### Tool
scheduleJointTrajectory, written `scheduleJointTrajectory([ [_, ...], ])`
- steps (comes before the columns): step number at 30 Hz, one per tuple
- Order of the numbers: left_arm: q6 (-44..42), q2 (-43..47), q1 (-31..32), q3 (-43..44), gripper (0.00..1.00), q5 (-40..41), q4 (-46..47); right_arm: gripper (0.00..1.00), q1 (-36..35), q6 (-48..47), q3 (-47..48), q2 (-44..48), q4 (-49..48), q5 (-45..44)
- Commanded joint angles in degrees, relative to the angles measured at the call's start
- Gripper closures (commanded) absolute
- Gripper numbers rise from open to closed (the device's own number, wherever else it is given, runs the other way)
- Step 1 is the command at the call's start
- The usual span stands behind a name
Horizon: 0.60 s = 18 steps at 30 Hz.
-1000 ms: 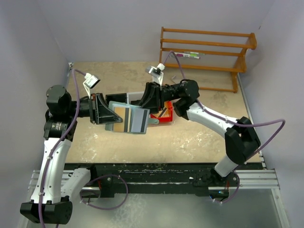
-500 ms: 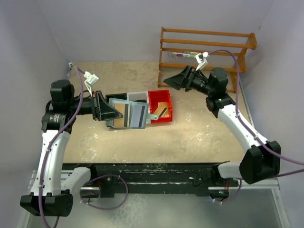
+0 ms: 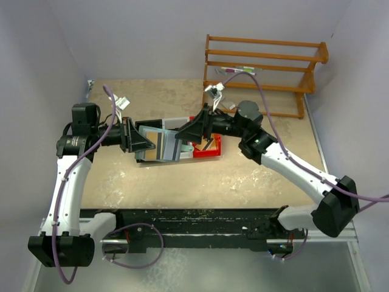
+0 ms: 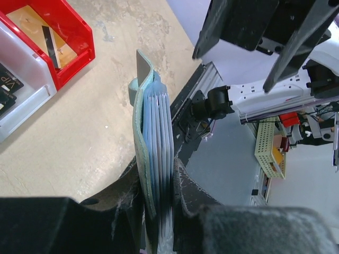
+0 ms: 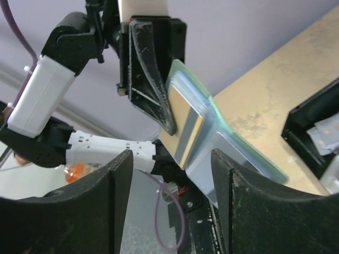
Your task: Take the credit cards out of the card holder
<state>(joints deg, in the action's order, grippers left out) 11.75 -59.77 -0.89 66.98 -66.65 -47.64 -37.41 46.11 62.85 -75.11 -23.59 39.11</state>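
- The left gripper (image 3: 144,143) is clenched on the card holder (image 3: 153,152) and holds it off the table (image 3: 243,176), out over the near edge of a row of bins.
- The holder's long axis runs left to right across the table. Its gripped end is on the left and its free end points right, toward the red bin (image 3: 208,153).
- Its broad face is turned up toward the overhead camera. From the left wrist it shows edge-on, upright between the two fingers (image 4: 188,182).
- The credit cards (image 4: 159,132) sit as a pale blue stack inside the grey-green holder, their edges fanned slightly at the open side. The outermost card face shows a tan band and a dark stripe (image 5: 186,129).
- The right gripper (image 3: 184,129) is released, jaws spread with nothing between them. It points left at the holder's free end, near it; I cannot tell whether it touches.
- A tan card (image 4: 33,24) with a dark stripe lies flat in the red bin.
- The black bin (image 3: 152,123) and the white bin (image 3: 176,120) lie just behind the holder, so room is tight on the far side.
- Bare table spreads in front of the holder toward the arm bases, and to the right of the red bin.
- The wooden rack (image 3: 261,67) stands well apart at the far right, against the back wall.
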Motion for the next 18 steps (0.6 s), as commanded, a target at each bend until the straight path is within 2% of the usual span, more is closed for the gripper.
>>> scheduleJointTrajectory([
  [1,-1.03,0.30,-0.59,2.52,0.92,-3.56,1.41,0.41,-3.07,2.64,3.04,-3.04,-9.11,4.41],
  [4,-0.19,-0.03,-0.84,2.33,0.91,-6.39,1.34,0.48,-4.50,5.94,2.53,-5.45,-14.17,7.08],
  [6,0.29,-0.32,-1.02,2.25,0.91,-8.07,1.32,0.49,-5.19,7.33,2.20,-6.56,-16.40,7.90],
  [12,2.27,-1.23,-1.74,1.74,0.90,-15.90,2.47,0.53,-7.00,7.77,2.44,-8.27,-16.88,8.13],
  [18,2.49,-1.24,-2.10,1.55,0.89,-16.80,2.69,0.58,-8.02,8.03,2.65,-9.18,-17.17,7.91],
])
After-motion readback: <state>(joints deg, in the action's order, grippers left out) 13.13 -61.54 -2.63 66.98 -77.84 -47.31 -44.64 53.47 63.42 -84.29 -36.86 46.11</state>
